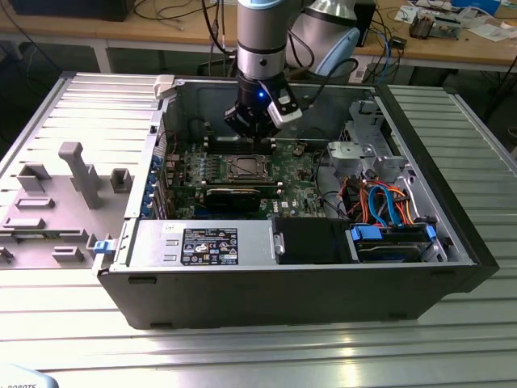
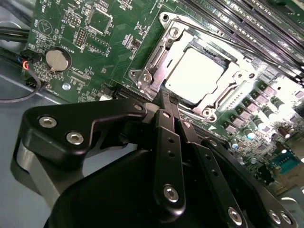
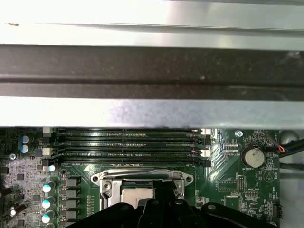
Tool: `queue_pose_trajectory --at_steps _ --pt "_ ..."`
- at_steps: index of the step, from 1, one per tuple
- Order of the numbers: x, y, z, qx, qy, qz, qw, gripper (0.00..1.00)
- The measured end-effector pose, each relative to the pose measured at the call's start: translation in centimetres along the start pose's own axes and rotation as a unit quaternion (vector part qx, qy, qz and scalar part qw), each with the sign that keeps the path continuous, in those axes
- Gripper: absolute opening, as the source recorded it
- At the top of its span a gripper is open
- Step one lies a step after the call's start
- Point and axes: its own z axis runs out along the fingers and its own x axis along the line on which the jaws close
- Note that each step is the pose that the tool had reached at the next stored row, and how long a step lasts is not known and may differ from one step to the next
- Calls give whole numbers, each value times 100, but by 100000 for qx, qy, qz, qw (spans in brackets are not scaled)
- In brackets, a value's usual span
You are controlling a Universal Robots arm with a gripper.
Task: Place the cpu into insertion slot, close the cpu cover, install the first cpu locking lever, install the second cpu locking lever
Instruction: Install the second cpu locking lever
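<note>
1. Hovering just beside the socket edge, jaws [image 2: 164, 102] pressed together, holding nothing.
2. Cpu [image 2: 192, 76] seated in its slot, cover [image 2: 156, 59] down around it.
3. Motherboard [image 1: 303, 190] inside open case [image 1: 452, 202] on desk [image 1: 477, 113].

The tool [image 3: 164, 202] hangs over the cpu cover [image 3: 142, 179], which lies closed around the silver cpu [image 3: 135, 194]. Beyond the socket run four black memory slots [image 3: 126, 147]; a coin battery [image 3: 251, 156] sits nearby.
</note>
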Motion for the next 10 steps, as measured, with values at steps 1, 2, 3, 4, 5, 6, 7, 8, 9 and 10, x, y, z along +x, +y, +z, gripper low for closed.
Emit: queue_pose_trajectory --at_steps 1,2,3,4,5,6,7,8,9,10 --pt "0 0 -6 187 2 4 100000 11" --pt "0 1 -8 313 2 -7 100000 11" --pt "-1 -2 -9 428 11 -22 99999 11" --pt "0 -34 -10 433 13 -13 99999 11" --pt "0 -45 -10 435 9 -13 99999 11" --pt "0 -55 -11 440 11 -12 99999 11" --pt "0 -69 -10 436 10 -16 99999 11" --pt "1 -77 -10 431 7 -14 99999 11" --pt "1 -86 -10 430 9 -15 99999 11" --pt "1 -91 -11 435 12 -17 99999 11"
